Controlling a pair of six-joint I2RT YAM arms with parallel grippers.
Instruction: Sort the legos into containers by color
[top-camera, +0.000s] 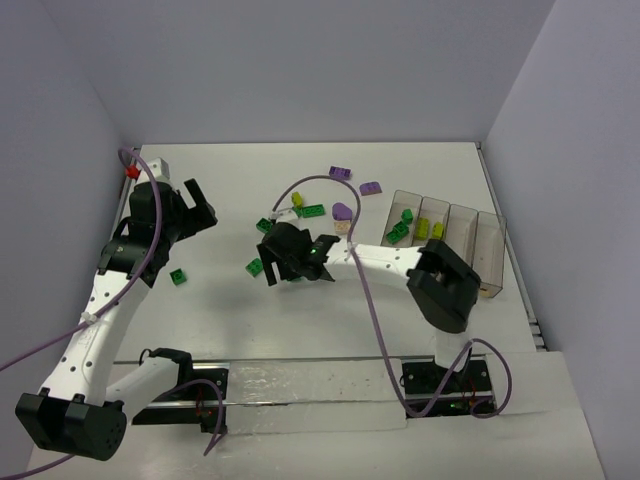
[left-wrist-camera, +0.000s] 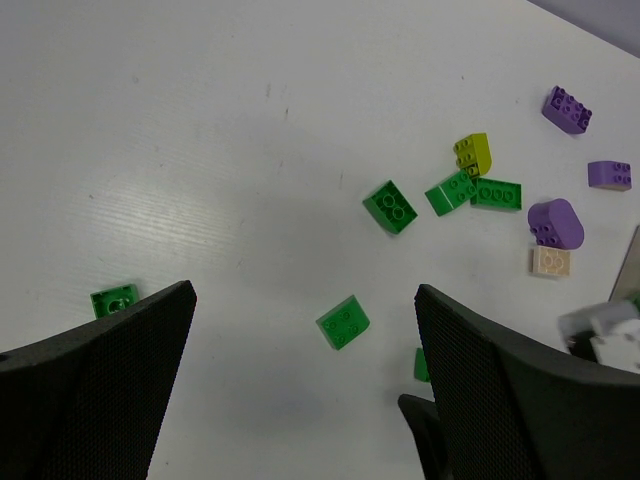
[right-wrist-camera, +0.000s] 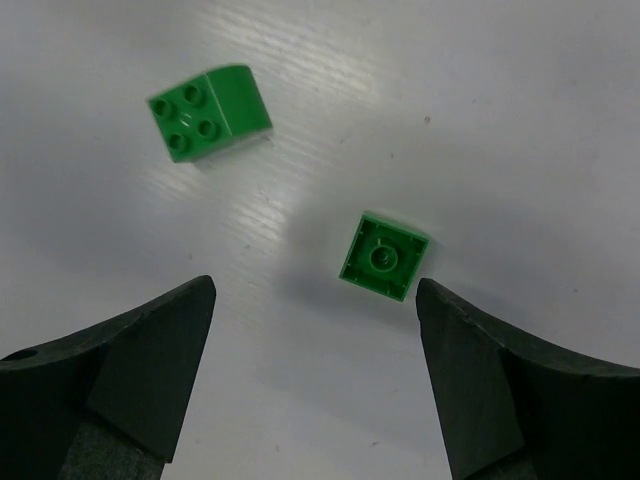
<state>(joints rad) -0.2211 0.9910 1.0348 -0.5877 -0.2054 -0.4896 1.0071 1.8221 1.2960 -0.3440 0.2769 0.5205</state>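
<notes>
Loose legos lie on the white table: dark green ones (top-camera: 255, 266) (top-camera: 264, 226) (top-camera: 178, 277) (top-camera: 310, 210), a yellow-green one (top-camera: 298, 199), purple ones (top-camera: 340, 172) (top-camera: 371, 188) (top-camera: 343, 211) and a tan one (top-camera: 343, 227). The four joined containers (top-camera: 490, 250) stand at the right; the two left bins hold green (top-camera: 398, 232) and yellow-green (top-camera: 423, 228) bricks. My right gripper (right-wrist-camera: 315, 290) is open and empty, low over an upside-down green brick (right-wrist-camera: 384, 256) just ahead of its right finger. A sloped green brick (right-wrist-camera: 208, 112) lies farther ahead. My left gripper (left-wrist-camera: 305, 295) is open and empty, held above the table.
Grey walls close the table at the back and sides. The right arm's forearm and purple cable (top-camera: 360, 270) cross the middle of the table. In the left wrist view, the right gripper's dark finger (left-wrist-camera: 430, 425) shows next to a partly hidden green brick (left-wrist-camera: 421, 365).
</notes>
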